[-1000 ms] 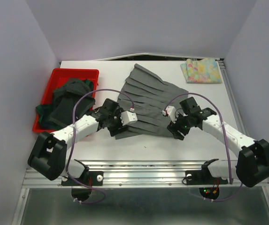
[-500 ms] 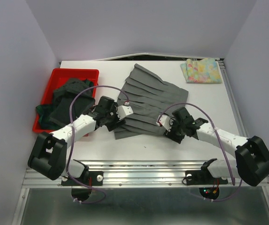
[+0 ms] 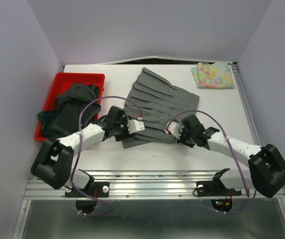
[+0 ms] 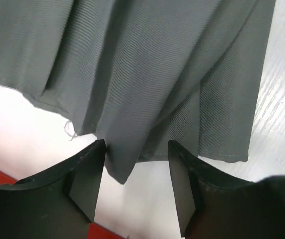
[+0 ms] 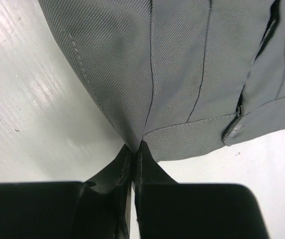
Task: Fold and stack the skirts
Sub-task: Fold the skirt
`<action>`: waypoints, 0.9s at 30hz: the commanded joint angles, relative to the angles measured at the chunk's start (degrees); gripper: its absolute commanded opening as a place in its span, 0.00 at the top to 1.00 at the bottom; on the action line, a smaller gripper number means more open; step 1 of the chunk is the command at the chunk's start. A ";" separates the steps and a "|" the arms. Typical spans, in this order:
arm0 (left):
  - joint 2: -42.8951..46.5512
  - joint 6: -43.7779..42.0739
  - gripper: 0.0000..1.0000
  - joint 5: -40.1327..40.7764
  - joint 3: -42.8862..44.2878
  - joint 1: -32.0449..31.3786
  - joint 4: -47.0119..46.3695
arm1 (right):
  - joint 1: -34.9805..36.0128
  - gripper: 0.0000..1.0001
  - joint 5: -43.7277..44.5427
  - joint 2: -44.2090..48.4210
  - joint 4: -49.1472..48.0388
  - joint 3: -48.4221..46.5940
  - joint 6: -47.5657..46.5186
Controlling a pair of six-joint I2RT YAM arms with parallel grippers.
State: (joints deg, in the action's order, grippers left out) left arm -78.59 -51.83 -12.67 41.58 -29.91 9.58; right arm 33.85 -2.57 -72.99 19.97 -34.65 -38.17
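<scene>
The grey pleated skirt (image 3: 158, 105) lies spread flat in the middle of the table, its pleats running diagonally. My left gripper (image 3: 134, 128) is at its near left hem corner. In the left wrist view that gripper (image 4: 135, 149) stands open, with a corner of the grey skirt (image 4: 147, 74) hanging between the fingers (image 4: 85, 174), close to the left one. My right gripper (image 3: 178, 133) is at the near right corner. In the right wrist view it (image 5: 136, 148) is shut on the edge of the grey skirt (image 5: 182, 64). The pastel floral skirt (image 3: 213, 74) lies folded at the back right.
A red bin (image 3: 80, 75) at the left edge holds several dark skirts (image 3: 72, 102), some spilling over its near left side. Purple cables arch above both arms. The table's front rail runs just behind the arm bases.
My right gripper slid left and down to the skirt's near right corner and shut on it. The left gripper's jaws narrowed around the near left hem corner.
</scene>
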 commanded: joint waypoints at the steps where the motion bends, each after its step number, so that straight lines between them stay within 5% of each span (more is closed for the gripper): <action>1: -2.35 -1.43 0.51 0.10 0.25 -0.76 -2.12 | 0.34 0.99 0.37 2.76 0.68 -4.28 -0.59; 5: -0.70 1.29 1.00 -0.34 0.87 -0.76 -0.72 | 0.34 0.99 -0.68 4.87 4.37 -5.42 -1.02; 17: 18.72 3.14 1.00 -2.45 0.34 -0.76 13.87 | 0.34 0.99 -4.28 14.98 19.03 -7.00 -4.28; 27: 30.59 9.72 1.00 -2.19 10.44 -1.99 25.83 | 0.34 0.99 -9.65 20.08 32.32 -15.35 -1.99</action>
State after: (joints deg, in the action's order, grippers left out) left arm -51.13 -45.93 -16.10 45.60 -31.57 30.85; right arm 33.89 -10.81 -55.05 44.56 -46.39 -40.88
